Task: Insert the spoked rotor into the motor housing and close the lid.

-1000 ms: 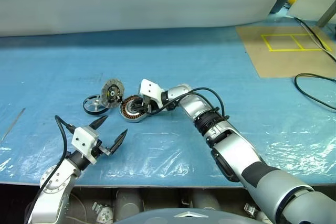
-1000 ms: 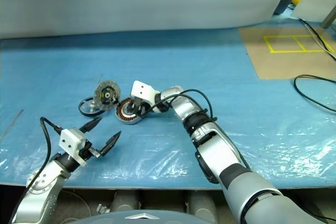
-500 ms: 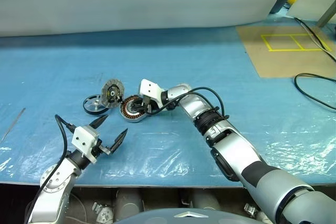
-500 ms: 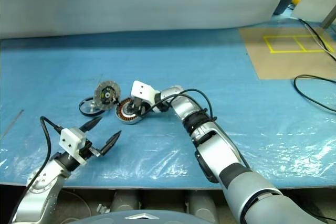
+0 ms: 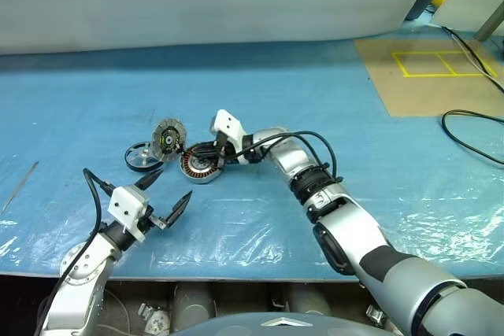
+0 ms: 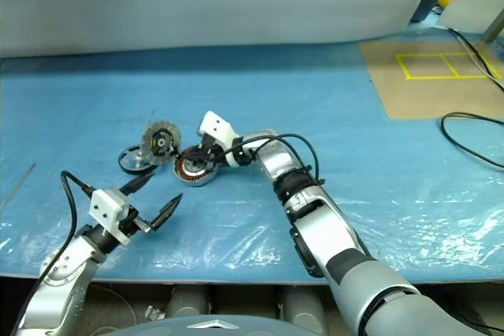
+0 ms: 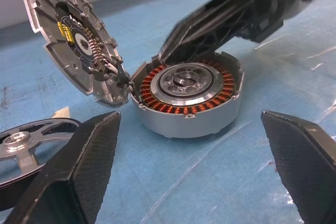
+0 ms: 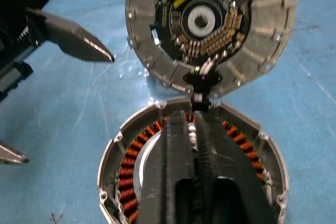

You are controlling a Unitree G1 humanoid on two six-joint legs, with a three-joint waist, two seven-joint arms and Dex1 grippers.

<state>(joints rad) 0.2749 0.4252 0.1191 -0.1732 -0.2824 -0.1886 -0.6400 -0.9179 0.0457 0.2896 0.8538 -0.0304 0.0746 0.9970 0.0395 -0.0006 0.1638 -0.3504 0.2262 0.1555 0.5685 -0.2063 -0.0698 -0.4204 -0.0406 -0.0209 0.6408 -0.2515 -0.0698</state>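
The housing (image 5: 198,167) sits on the blue table (image 5: 331,100). It is a round silver cup with a ring of orange wire inside. Its lid (image 5: 167,138) stands up on edge at the far left side of the cup, and it is joined to the cup by a small hinge. The inside of the lid, with tiny gold parts, faces the cup.

The rotor (image 5: 142,156) lies flat on the table, just left of the lid. It looks like a little dark wheel with thin spokes. It is not in the cup yet.

The right claw (image 5: 206,156) reaches over the housing from the right. Its two fingers are pressed together, and their tips lie across the top of the wire ring. They pinch nothing.

The left claw (image 5: 167,193) hangs near the front of the table, close to the rotor and the housing. Its fingers (image 7: 89,166) are spread wide apart and hold nothing.
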